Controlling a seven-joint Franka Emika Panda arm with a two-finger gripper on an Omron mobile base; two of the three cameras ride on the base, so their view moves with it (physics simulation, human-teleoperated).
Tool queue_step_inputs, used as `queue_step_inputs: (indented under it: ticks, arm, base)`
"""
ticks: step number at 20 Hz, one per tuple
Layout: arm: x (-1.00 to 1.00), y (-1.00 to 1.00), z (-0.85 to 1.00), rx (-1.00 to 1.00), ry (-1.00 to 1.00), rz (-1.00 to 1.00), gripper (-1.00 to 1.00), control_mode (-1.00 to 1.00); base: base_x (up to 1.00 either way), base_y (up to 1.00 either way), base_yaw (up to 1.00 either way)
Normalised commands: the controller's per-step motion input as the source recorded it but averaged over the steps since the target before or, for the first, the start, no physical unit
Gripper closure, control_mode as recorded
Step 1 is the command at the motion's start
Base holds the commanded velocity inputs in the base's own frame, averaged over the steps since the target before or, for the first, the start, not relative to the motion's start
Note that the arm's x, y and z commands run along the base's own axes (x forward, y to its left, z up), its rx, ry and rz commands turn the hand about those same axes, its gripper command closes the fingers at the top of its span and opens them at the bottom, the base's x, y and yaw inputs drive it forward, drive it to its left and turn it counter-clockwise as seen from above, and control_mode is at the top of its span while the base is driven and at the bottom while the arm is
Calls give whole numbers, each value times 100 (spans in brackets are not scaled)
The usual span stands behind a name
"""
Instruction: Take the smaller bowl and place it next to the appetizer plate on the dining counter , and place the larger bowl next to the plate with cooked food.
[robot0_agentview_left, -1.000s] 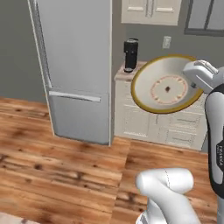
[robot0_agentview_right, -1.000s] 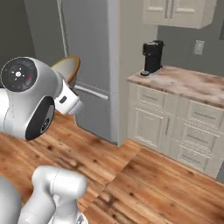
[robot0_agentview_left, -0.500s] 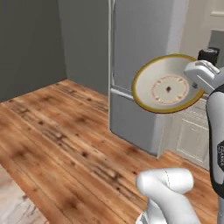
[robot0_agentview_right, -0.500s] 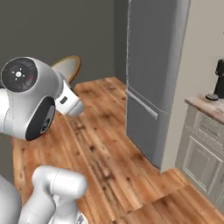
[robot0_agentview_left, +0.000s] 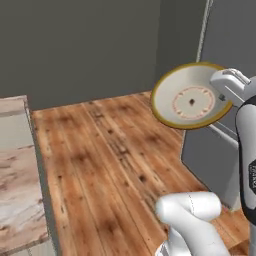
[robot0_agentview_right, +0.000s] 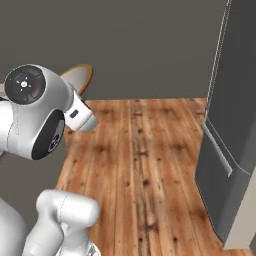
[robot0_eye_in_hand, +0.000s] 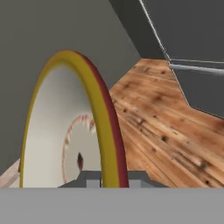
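Carried: The shallow cream bowl with a brown-gold rim, a ring of faint marks and a dark centre spot (robot0_agentview_left: 190, 101), judged the larger bowl of the pair, rode tilted on edge in mid-air, its inside facing the left base camera.

Gripper: The two-finger gripper (robot0_eye_in_hand: 113, 177) was nearly shut, pinching the bowl's rim between its tips; in the left base view it gripped at the bowl's 3 o'clock edge.

Change: Over the past second the whole scene swung sideways in both base views. The cream cabinets, coffee machine and marbled worktop seen earlier had slid out of frame. That was the base turning, not the room's things moving; the bowl kept its place against the arm throughout.

Surroundings: The grey refrigerator (robot0_agentview_right: 231, 125) stood at 3 o'clock in both base views, a dark grey wall (robot0_agentview_left: 80, 45) ran across 12 o'clock, and the wood plank floor (robot0_agentview_left: 110, 165) lay between.

Newly in sight: A slab of beige and reddish-brown marbled stone (robot0_agentview_left: 17, 190) had come in at 8 o'clock of the left base view, probably the dining counter.

Meaning: The bowl was secured and in transit; the turn seemingly brought the robot towards the counter. No plate of cooked food could be made out yet, so placement remained ahead.

Risk: A rim-only pinch on a tilted bowl could slip during driving.
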Motion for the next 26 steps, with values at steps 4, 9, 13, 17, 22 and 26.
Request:
queue_step_inputs:
  ticks: [4, 9, 13, 17, 22, 26]
  arm:
    - [0, 0, 0, 0, 0, 0, 100, 100]
    - [0, 0, 0, 0, 0, 0, 100, 100]
    - [0, 0, 0, 0, 0, 0, 100, 100]
    - [0, 0, 0, 0, 0, 0, 100, 100]
    - [0, 0, 0, 0, 0, 0, 100, 100]
    - [0, 0, 0, 0, 0, 0, 100, 100]
  base:
    - [12, -9, 65]
    - [60, -38, 55]
    - [99, -71, 39]
    - [100, -65, 35]
    - [100, -55, 34]
    - [100, -58, 36]
